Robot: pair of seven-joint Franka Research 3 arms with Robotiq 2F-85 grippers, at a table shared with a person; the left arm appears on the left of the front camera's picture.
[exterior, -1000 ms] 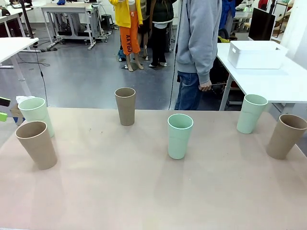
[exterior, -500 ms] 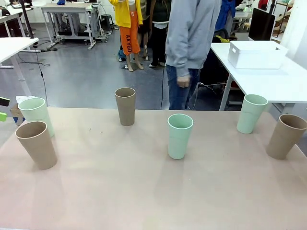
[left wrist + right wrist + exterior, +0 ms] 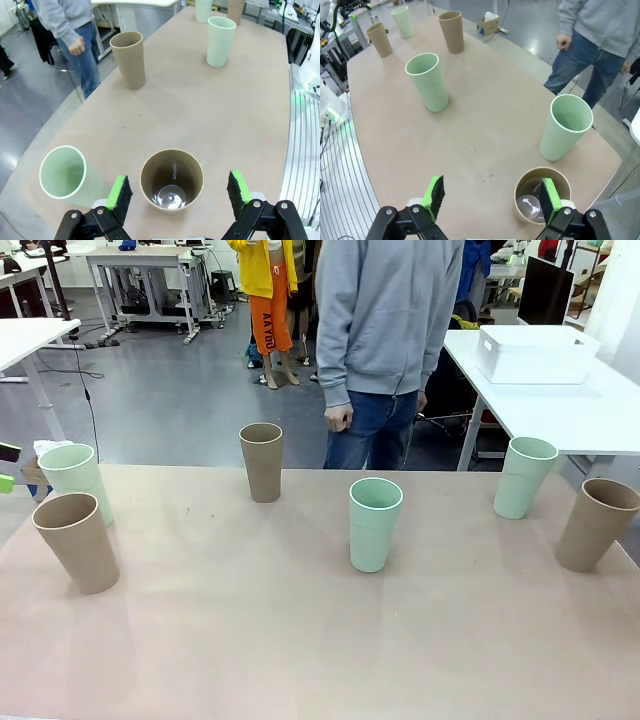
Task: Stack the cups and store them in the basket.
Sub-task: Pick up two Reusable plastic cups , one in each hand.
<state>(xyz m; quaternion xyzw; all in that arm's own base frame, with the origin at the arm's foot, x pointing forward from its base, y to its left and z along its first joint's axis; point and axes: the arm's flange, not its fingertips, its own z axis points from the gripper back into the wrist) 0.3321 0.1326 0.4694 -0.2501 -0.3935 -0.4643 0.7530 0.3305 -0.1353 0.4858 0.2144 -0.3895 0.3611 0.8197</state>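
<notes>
Beige bench holds cups mouth up for stacking, either side of the middle green cup; both jaws hang wide open over the far-left brown cup and far-right brown cup

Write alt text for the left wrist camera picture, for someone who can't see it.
The left gripper, fingers open, looks down into the near tan-brown cup showing between them. The near mint cup stands beside it; the far tan-brown cup and far mint cup stand farther along the table, with a person in grey at its edge.
</notes>
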